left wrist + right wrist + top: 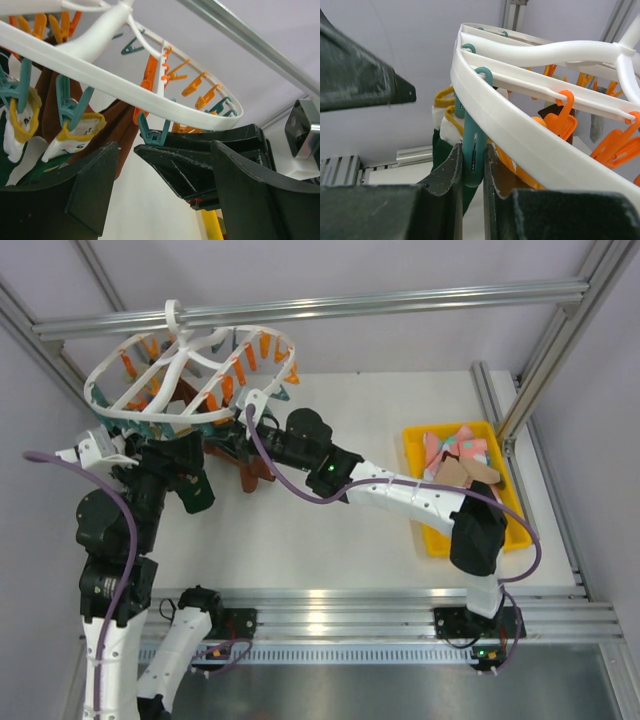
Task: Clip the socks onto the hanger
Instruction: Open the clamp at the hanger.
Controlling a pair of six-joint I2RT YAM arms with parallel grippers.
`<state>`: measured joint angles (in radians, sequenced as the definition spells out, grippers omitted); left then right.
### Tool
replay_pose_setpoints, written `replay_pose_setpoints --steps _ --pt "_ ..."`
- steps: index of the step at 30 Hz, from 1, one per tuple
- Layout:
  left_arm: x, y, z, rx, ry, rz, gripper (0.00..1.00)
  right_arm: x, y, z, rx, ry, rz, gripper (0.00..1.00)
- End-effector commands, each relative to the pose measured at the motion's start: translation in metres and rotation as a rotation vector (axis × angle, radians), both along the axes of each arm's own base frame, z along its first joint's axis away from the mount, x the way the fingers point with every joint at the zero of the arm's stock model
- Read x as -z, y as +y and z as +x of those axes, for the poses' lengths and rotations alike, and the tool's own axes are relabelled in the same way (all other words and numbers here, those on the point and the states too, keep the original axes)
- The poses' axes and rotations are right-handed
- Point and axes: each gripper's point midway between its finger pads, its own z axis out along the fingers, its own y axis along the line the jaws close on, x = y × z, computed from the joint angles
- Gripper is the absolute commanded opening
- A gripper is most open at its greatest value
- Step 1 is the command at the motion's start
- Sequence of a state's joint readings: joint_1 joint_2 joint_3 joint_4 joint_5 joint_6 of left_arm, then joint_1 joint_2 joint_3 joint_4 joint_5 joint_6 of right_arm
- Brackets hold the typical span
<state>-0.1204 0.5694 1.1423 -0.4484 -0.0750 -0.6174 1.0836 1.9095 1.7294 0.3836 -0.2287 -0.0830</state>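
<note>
Top view: the large round white plastic ring hanger [190,358] hooks on the aluminium rail [400,302], its ring roughly level with the long axis along the rail. Loose pink and beige fabric socks [462,455] lie in a yellow plastic tray [432,535] well right of the hanger.

Left wrist: the left gripper [165,165] gapes empty beneath the hanger's rim.

Right wrist: the right gripper [472,167] pinches an upright teal plastic clip [472,125] under that rim.
</note>
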Motion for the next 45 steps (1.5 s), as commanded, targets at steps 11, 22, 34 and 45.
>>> replay_pose_setpoints --steps 11,22,34,45 --pt "0.024 -0.020 0.029 0.099 0.065 0.030 0.73 -0.025 -0.006 -0.056 -0.207 -0.065 0.053 0.00" --pt "0.011 -0.015 0.050 0.054 -0.022 0.006 0.67 -0.027 -0.011 -0.064 -0.251 -0.079 0.063 0.00" --pt "-0.004 -0.023 0.056 0.091 -0.109 -0.071 0.61 -0.027 -0.014 -0.066 -0.279 -0.062 0.075 0.00" --pt "-0.017 -0.014 0.053 0.046 -0.166 -0.073 0.62 -0.022 -0.018 -0.065 -0.286 -0.050 0.066 0.00"
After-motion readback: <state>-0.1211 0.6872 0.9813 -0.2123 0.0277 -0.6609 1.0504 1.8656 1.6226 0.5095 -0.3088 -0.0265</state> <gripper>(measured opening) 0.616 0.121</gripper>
